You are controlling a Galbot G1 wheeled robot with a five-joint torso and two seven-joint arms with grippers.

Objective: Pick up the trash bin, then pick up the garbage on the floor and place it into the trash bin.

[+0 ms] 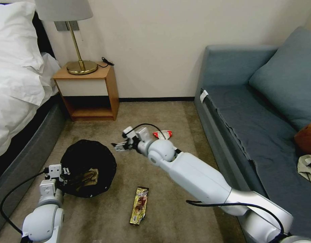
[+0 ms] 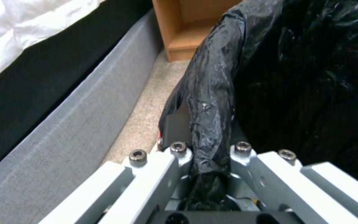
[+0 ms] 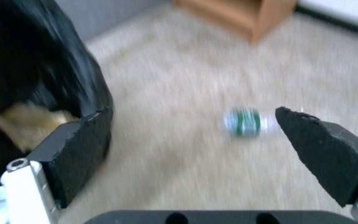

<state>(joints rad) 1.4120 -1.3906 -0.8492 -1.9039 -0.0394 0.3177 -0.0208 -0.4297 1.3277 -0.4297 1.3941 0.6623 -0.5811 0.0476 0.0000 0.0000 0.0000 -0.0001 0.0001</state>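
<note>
Two arms are out over the carpet. The left tool [image 2: 206, 161] sits low at the left rim of the bin [image 1: 89, 158], its fingers pinching the black bag [image 2: 212, 102] folded over that rim. The right arm reaches long across the middle of the floor, its tool [image 1: 119, 145] just off the bin's right side, pads [image 3: 324, 149] spread wide and holding nothing.

Tan paper [image 1: 88, 178] lies inside the bin. A bottle [image 3: 245, 123] with a green label lies on the carpet ahead of the right tool. A red-and-white wrapper [image 1: 162, 134] lies near the right wrist, almost fully in view. A yellow-brown wrapper [image 1: 139, 205] lies in open carpet between the bin and the right forearm.

The bed [image 1: 17, 101] hems the bin's left side closely; the sofa [image 1: 250, 111] bounds the right. A nightstand [image 1: 89, 91] with a lamp [image 1: 71, 37] stands against the wall, well apart from both tools.
</note>
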